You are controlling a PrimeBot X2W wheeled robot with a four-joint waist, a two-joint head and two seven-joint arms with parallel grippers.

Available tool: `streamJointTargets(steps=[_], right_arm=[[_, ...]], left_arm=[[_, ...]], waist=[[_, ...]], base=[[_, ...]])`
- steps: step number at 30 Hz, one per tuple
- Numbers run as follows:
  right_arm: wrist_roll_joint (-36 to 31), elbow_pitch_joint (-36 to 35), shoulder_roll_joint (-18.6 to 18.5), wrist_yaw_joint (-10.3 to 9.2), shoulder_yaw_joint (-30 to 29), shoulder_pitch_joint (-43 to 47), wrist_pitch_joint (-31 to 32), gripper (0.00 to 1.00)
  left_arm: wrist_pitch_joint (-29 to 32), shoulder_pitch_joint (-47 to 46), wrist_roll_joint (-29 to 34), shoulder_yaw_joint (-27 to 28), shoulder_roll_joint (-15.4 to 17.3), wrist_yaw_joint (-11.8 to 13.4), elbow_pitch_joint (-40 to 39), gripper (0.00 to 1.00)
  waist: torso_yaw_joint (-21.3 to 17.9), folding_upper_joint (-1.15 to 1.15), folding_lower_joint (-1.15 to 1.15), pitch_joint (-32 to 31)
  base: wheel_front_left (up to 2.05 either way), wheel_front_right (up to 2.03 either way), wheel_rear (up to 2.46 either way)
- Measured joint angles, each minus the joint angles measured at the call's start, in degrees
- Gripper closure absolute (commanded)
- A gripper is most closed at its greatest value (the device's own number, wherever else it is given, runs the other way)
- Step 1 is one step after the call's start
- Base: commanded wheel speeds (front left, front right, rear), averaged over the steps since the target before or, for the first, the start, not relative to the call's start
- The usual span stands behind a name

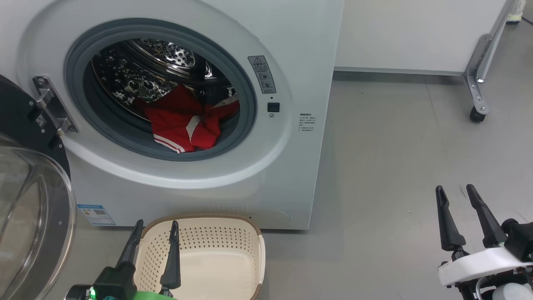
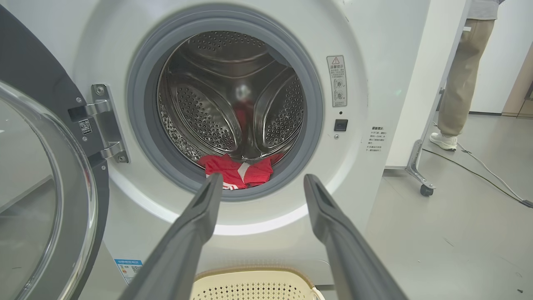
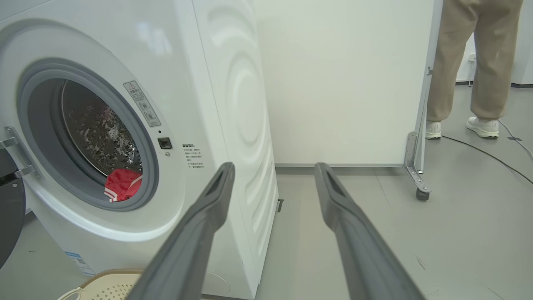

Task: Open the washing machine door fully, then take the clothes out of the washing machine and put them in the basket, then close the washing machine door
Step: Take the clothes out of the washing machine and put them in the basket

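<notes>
1. We see the washing machine door (image 1: 37,225) swung open at left, clearing the drum mouth.
2. Red clothes (image 1: 183,121) lie at the near lip inside the washing machine (image 1: 291,175), with the basket (image 1: 200,217) just below for a short drop.
3. Our left gripper (image 1: 156,224) and right gripper (image 1: 454,188) stand wide, empty.

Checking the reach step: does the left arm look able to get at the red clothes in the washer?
Probably yes. The door is swung aside, and the left gripper is open and aimed at the red clothes lying near the front, with nothing between. The basket sits below.
</notes>
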Motion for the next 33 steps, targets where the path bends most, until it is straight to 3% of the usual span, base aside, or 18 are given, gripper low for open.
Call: streamJointTargets(steps=[33], right_arm=[[0.01, 0.00, 0.01, 0.00, -0.12, 0.00, 0.00, 0.00]], left_arm=[[0.00, -0.01, 0.38, -0.24, 0.00, 0.49, 0.14, 0.00]], waist=[[-0.16, 0.00, 0.00, 0.57]], base=[[0.02, -0.02, 0.00]])
